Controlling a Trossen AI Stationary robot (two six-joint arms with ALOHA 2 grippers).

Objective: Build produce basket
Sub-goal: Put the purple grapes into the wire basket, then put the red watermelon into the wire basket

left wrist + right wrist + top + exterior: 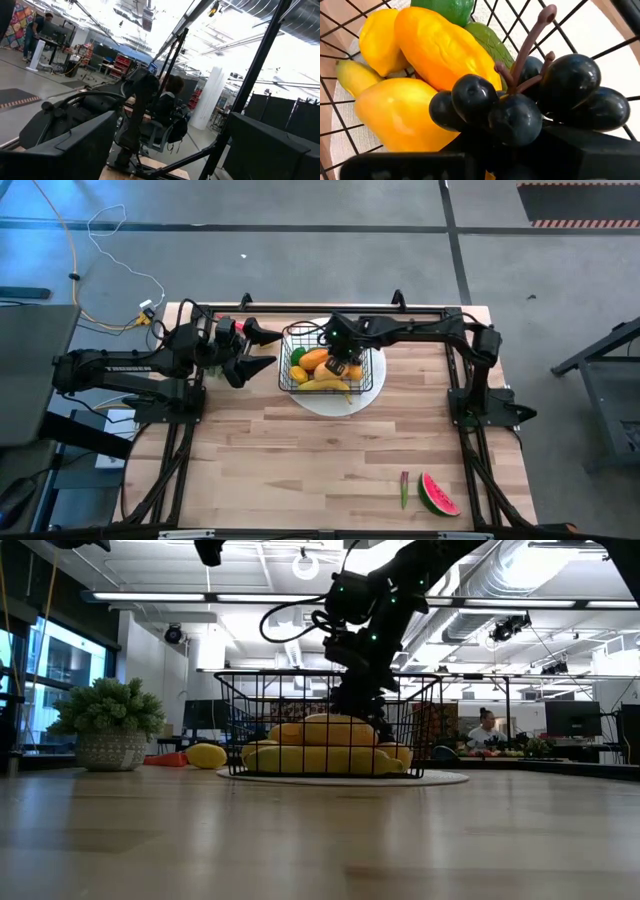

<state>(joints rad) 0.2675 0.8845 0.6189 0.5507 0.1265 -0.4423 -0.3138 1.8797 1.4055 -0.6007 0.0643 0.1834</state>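
Note:
The black wire basket (292, 370) stands on a round white plate (372, 385) at the table's far middle. In it lie a mango (440, 50), a lemon (375, 45), a banana (350, 75), a lime (445, 7) and a cucumber (487, 37). My right gripper (340, 367) reaches into the basket from above, shut on a bunch of dark grapes (520, 110). My left gripper (262, 348) hangs open in the air left of the basket, touching nothing. A watermelon slice (438, 495) and a small red-and-green piece (403, 488) lie at the near right. My right gripper holds the grape bunch by its lower berries (515, 127) between the two fingers; the berries themselves hide the exact place of contact. The fingers slant down from above and from the table's right. The stem (530, 45) points away from the fingers, and the bunch hangs above the mango inside the basket's walls.
Black frame bars run along the table's left, right and far edges (320, 308). Bare wood lies between the plate and the near edge (300, 470). In the low view a potted plant (108, 730) and a yellow piece (205, 755) show left of the plate.

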